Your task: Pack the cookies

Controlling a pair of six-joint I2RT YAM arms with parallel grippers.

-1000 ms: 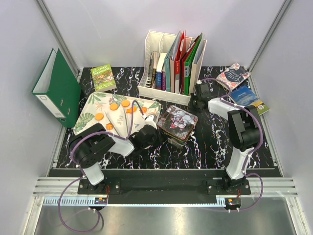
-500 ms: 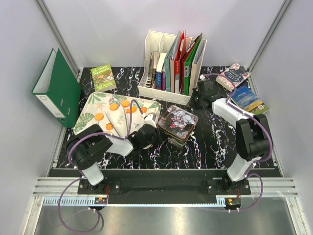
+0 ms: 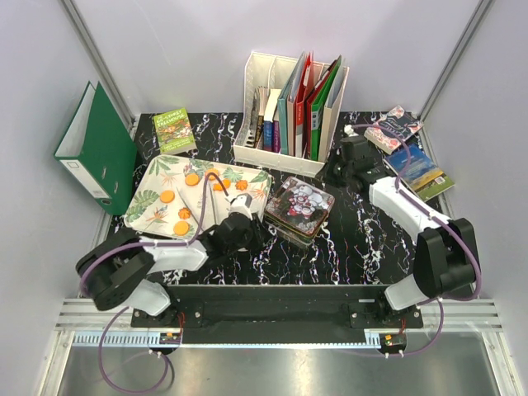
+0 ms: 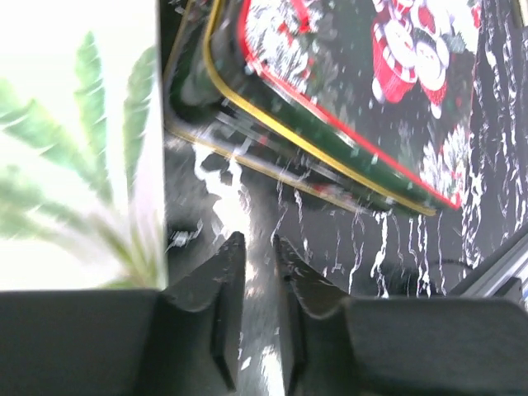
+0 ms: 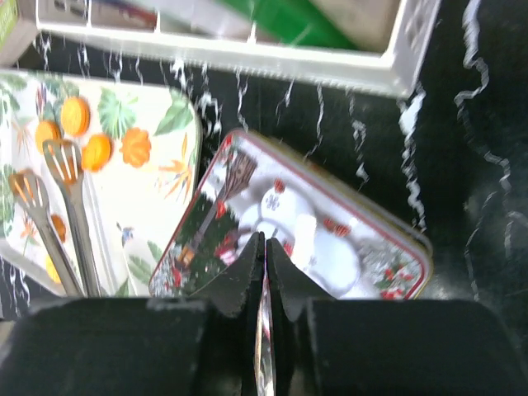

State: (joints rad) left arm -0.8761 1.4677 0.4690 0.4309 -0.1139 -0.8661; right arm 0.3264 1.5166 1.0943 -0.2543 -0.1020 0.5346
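Note:
Several orange cookies (image 3: 191, 179) lie on the leaf-patterned tray (image 3: 153, 206) at the left, and some show in the right wrist view (image 5: 97, 151). I see no green or black ones. A closed Christmas tin (image 3: 299, 208) stands right of the tray and also shows in the left wrist view (image 4: 346, 91) and the right wrist view (image 5: 330, 247). My left gripper (image 3: 250, 216) hovers low between tray and tin, with its jaws (image 4: 258, 243) nearly together and empty. My right gripper (image 3: 337, 169) is raised behind the tin, shut and empty (image 5: 265, 241).
Metal tongs (image 5: 70, 206) lie on the tray beside the cookies. A white file holder (image 3: 293, 103) with folders stands at the back. A green binder (image 3: 99, 148) leans at the left, a green book (image 3: 175, 130) lies behind the tray, and two books (image 3: 408, 144) lie at the back right.
My left arm's elbow has swung down and left, and its gripper has risen slightly and moved a little left. My right arm has lifted its gripper higher behind the tin.

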